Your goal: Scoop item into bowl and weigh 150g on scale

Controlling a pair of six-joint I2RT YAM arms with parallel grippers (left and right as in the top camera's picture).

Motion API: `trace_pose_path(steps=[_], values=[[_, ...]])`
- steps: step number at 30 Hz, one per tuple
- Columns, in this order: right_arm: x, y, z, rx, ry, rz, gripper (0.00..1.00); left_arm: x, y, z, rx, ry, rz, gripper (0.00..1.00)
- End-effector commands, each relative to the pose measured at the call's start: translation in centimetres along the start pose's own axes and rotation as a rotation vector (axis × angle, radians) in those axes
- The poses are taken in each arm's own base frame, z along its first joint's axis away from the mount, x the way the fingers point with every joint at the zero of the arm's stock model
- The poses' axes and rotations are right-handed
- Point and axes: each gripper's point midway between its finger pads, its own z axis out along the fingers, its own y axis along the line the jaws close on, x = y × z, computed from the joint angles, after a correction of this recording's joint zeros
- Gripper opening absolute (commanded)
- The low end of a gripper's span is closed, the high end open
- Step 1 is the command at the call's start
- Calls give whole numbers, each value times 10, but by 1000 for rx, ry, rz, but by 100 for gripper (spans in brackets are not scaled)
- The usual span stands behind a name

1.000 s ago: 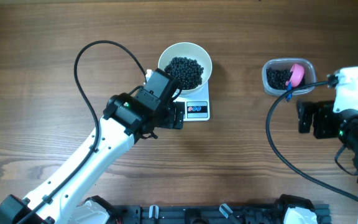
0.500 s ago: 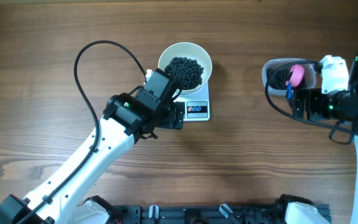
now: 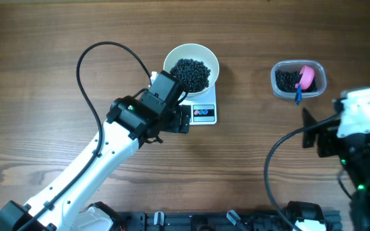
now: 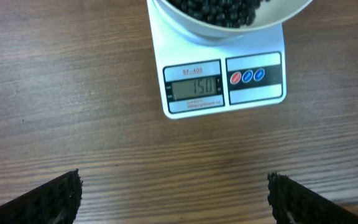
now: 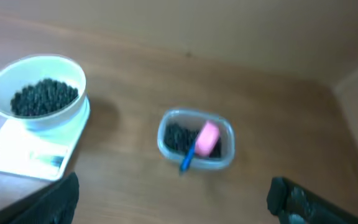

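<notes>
left wrist view: nearest the lens, the left gripper (image 4: 174, 190) hangs over the bare wooden table (image 4: 55, 93). its two dark fingers (image 4: 55, 200) are spread wide at the lower corners with nothing between them. just beyond sits the white scale (image 4: 272, 93), its display reading 150, with coloured round buttons beside the display. further on, the white bowl (image 4: 219, 30) rests on the scale's platform, holding a heap of black grains (image 4: 216, 7).

right wrist view: the right gripper (image 5: 173, 196) is likewise spread and empty, fingers at the lower corners. ahead of it a clear tub (image 5: 164, 138) sits on the table, well apart from the scale. more black grains and a pink scoop (image 5: 208, 138) with a blue handle lie inside it. farther off to the left, the bowl of grains stands on the scale.
</notes>
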Motion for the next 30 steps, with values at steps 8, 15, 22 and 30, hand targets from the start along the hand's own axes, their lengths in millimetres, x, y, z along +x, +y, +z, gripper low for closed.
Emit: trace_pose_path(steps=[8, 15, 22, 30], values=[[42, 25, 60, 18, -334, -82, 100, -1, 2, -3, -6, -15, -13, 100], [63, 38, 69, 32, -509, -106, 100, -1, 2, -3, -6, -16, -13, 100], [75, 41, 74, 48, -564, -112, 100, -1, 2, -3, -6, -16, -12, 100], [88, 42, 75, 83, -608, -154, 100, -1, 2, -3, -6, -16, -12, 100]])
